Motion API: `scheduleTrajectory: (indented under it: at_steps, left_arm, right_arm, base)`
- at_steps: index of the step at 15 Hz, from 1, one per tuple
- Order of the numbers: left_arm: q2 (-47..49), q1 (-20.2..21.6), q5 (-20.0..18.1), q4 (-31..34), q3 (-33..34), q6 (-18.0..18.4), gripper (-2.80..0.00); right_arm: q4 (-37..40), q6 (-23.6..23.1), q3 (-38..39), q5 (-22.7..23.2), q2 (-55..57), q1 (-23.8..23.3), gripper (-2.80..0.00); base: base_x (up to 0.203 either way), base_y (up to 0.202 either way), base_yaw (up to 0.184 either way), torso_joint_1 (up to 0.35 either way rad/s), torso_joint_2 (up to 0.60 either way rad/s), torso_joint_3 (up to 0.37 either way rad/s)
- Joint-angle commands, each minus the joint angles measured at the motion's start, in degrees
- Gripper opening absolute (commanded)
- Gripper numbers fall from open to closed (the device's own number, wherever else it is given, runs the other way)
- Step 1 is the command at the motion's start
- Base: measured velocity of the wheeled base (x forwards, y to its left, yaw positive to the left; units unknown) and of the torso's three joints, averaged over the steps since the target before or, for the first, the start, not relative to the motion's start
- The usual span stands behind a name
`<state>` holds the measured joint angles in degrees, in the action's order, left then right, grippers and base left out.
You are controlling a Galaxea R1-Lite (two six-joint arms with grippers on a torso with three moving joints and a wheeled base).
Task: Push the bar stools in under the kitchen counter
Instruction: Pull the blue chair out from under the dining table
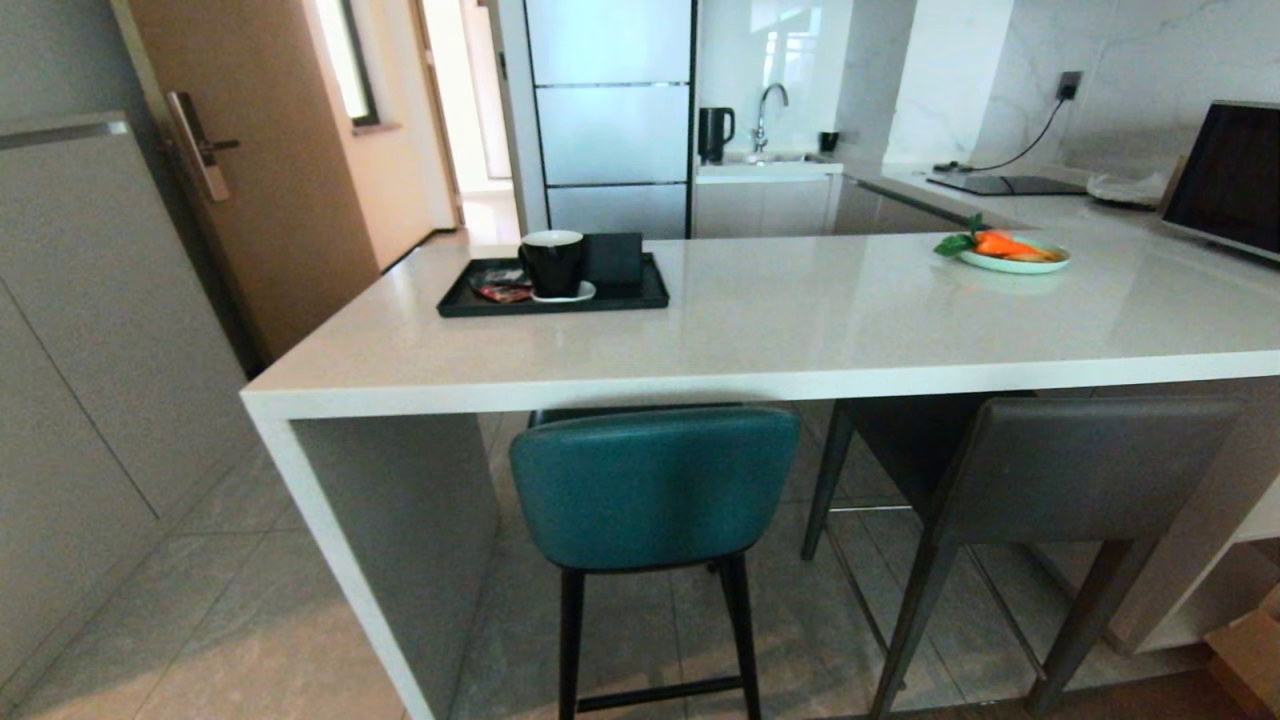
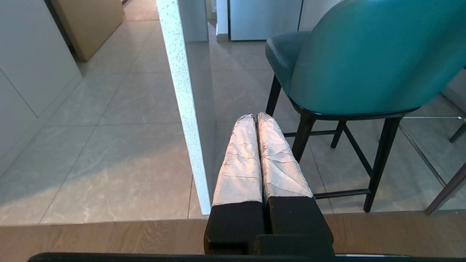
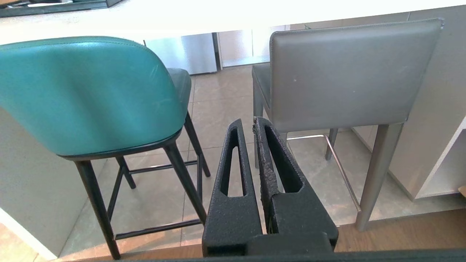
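Behind teal stool (image 2: 364, 58), left gripper (image 2: 255, 118) closed.

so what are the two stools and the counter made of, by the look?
Teal stool: smooth leather-like upholstery with a soft sheen and stitched edge, thin matte black legs, probably metal. Grey stool: matte grey leather-like back, grey legs, shiny chrome-looking footrest bar. Kitchen counter: glossy white speckled slab, stone or a stone-like composite.

no readable text, labels, brands or numbers anywhere
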<state>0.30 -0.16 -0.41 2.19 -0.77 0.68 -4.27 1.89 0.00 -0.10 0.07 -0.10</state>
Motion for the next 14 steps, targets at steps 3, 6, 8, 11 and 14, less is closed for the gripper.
scheduleTrajectory:
  at_steps: [3, 6, 8, 11, 14]
  left_arm:
    - [0.4, -0.02, -0.02, 0.0, 0.06, -0.06, -2.8]
    - [-0.3, -0.02, -0.02, -0.17, 0.06, -0.07, -2.8]
    - [-0.3, -0.02, -0.02, -0.26, 0.09, -0.16, -2.8]
    - [-0.3, 0.07, -0.1, -0.44, 0.15, -0.24, -2.8]
    - [-0.3, 0.07, -0.11, -0.44, 0.15, -0.33, -2.8]
  right_arm:
    - [-0.04, 0.04, 1.66, 0.01, 0.1, 0.01, -2.8]
    - [-0.04, 0.03, 1.59, 0.01, 0.1, 0.01, -2.8]
    - [-0.04, -0.04, 1.59, 0.01, 0.1, 0.01, -2.8]
    - [-0.04, -0.15, 1.67, 0.1, 0.01, 0.01, -2.8]
    - [-0.12, -0.31, 1.67, 0.1, 0.01, 0.01, -2.8]
  base:
    - [0.0, 0.0, 0.0, 0.0, 0.0, 0.0]
    - [0.0, 0.0, 0.0, 0.0, 0.0, 0.0]
    - [0.0, 0.0, 0.0, 0.0, 0.0, 0.0]
    - [0.0, 0.0, 0.0, 0.0, 0.0, 0.0]
    - [0.0, 0.0, 0.0, 0.0, 0.0, 0.0]
